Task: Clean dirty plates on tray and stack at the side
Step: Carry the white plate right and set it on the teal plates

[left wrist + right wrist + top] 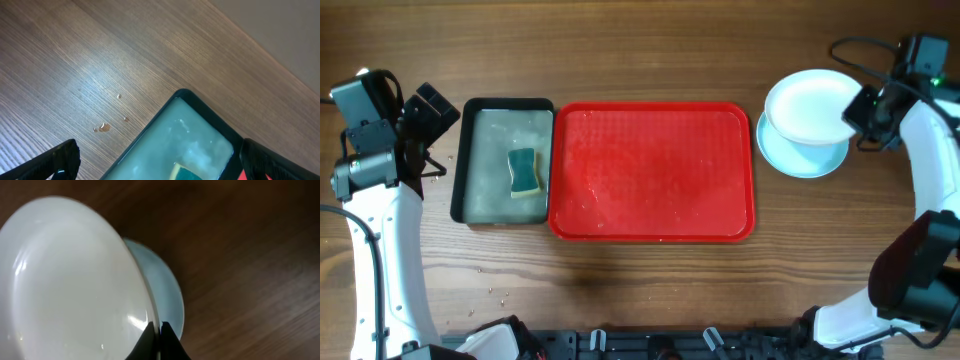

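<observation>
Stacking appears nearly done: the right gripper (160,330), clamped on the rim of the white plate (808,105), holds it tilted over the cyan plate (805,160) beneath; next, lower and release. Left gripper (430,112) gapes open

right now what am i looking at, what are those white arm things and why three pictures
Two white robot arms sit at a wooden table: the left arm and the right arm. The wide picture looks down from above; the other two come from cameras on each wrist. On the table lie a red tray and a black tray holding a sponge. The right jaws are shut on the rim of a white plate, over a cyan plate. The left jaws stand open, holding nothing.
</observation>
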`<control>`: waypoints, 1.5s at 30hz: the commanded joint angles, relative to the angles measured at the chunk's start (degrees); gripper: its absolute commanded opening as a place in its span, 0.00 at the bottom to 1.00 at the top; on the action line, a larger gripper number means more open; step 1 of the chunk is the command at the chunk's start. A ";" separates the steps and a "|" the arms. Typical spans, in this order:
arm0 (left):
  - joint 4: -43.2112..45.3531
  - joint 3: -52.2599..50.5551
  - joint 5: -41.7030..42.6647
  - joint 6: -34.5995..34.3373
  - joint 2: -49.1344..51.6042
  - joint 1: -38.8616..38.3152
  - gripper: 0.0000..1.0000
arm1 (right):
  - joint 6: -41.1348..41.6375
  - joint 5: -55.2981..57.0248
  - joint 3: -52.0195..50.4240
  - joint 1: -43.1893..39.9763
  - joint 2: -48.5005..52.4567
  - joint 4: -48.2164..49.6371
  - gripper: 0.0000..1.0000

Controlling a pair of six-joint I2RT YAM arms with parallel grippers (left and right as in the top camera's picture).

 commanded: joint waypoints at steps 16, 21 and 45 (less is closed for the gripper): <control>0.17 0.44 -0.33 -0.55 0.24 0.42 1.00 | -9.01 -14.34 -15.85 0.28 -0.96 12.50 0.63; 0.17 0.44 -0.33 -0.55 0.24 0.42 1.00 | -10.34 -20.33 -15.85 2.51 -0.96 12.39 0.04; 0.17 0.44 -0.33 -0.52 0.22 0.42 1.00 | -2.69 -8.52 -22.16 15.39 0.00 14.23 0.04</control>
